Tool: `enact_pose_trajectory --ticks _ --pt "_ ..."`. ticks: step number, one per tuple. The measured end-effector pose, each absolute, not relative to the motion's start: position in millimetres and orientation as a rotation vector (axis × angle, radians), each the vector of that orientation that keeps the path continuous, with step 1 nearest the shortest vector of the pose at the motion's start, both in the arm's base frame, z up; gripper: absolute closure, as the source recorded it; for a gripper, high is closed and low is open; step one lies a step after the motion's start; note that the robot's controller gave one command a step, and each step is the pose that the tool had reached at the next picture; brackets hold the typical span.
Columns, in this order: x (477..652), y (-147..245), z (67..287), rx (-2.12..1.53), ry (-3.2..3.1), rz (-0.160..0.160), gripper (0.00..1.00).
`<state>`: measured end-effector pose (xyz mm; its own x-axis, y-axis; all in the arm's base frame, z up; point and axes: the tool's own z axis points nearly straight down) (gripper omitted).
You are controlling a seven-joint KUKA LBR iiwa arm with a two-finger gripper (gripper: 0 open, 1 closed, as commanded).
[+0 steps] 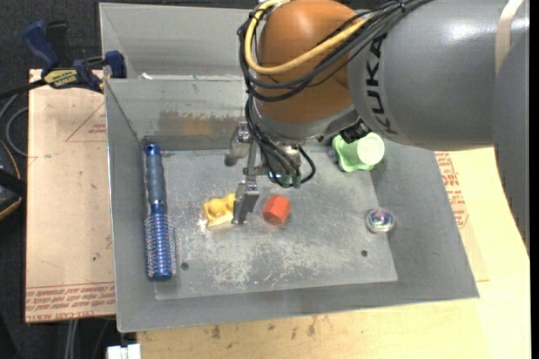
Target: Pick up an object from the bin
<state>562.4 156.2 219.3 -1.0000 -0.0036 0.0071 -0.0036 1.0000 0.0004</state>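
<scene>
Yellow lump (220, 210) lies a little left of the middle of the bin (135, 281), on the bare floor, with a small red block (276, 211) just to its right. The gripper (247, 199) is low between the two, its dark tip right against the lump's right edge and seemingly down at the floor. Whether it is parted or clenched I cannot tell from where I stand, and I see nothing held in it. What worries me is that placement: the tip looks to be beside the lump, not around it, so a close from here could nudge it leftward or pinch only an edge and let it drop on the lift. The red block is near enough that it could be knocked, or caught instead. Pressing lower would, I think, only scrape the metal. The other things seem safe, being well apart: a blue brush (157, 218) along the left wall, a green cylinder (360, 152) at the far right under the arm, a shiny little ball (379, 220) on the right. The arm (446, 71) comes in from the right, thick and grey, and bends steeply down over the far half of the bin. Its rounded orange cover (303, 54), looped with cables (253, 45), sits straight above the gripper, which points almost vertically down.
</scene>
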Motion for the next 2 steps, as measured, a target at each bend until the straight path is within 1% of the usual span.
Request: enact_pose_trajectory --ticks 1,2 --pt "571.8 128 75 0.355 -3.13 -0.007 0.0" --pt "573.8 139 101 0.146 -3.143 -0.004 0.0"
